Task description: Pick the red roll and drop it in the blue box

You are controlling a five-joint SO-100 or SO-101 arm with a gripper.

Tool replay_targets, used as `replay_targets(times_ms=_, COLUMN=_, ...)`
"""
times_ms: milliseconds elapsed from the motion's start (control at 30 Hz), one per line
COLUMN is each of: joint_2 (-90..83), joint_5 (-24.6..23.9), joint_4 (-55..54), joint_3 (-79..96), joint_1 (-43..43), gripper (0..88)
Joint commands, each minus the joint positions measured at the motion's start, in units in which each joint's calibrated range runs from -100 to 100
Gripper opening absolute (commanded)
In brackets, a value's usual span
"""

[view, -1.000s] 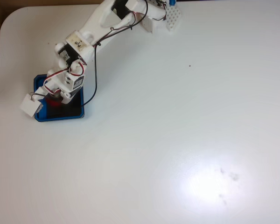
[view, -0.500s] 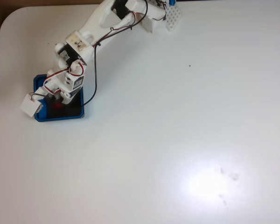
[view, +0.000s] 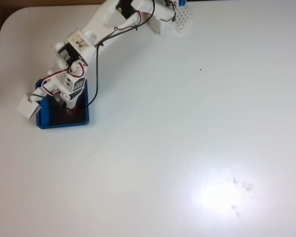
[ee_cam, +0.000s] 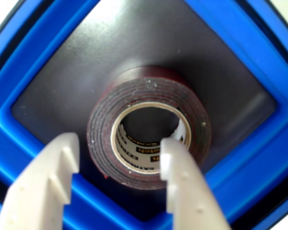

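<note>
Red roll (ee_cam: pixel 149 132) flat on blue box (ee_cam: pixel 36 143) floor.
Gripper (ee_cam: pixel 120 153) fingers spread, near table's left edge.

Arm (view: pixel 89 37) was all white printed plastic, blocky links with dark servo bodies showing at the joints. A black cable ran along the links and looped loose beside the wrist; thinner red and white leads curled around the lower servos. A small white box (view: pixel 27 105) hung off the wrist end. Gripper (ee_cam: pixel 119 160) fingers (ee_cam: pixel 182 182) were off-white, flat and tapered, with stepped notches and small dimples on their faces.
</note>
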Motion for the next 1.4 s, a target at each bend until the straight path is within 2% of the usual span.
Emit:
replay_targets(times_ms=0, joint_2=-6.48, joint_5=-0.11, joint_4=-0.12, joint_3=2.74, joint_1=0.72, gripper=16.0)
replay_targets(times_ms=433, joint_2=-39.09, joint_5=-0.11, joint_4=-0.94, joint_3=37.87, joint_1=-2.80, gripper=16.1)
replay_targets(times_ms=900, joint_2=-73.12, joint_5=-0.19, joint_4=-1.19, joint_3=63.84, joint_1=-9.34, gripper=16.1)
replay_targets(times_ms=1367, joint_2=-98.03, joint_5=-0.19, joint_4=-23.22, joint_3=96.81, joint_1=-16.47, gripper=16.1)
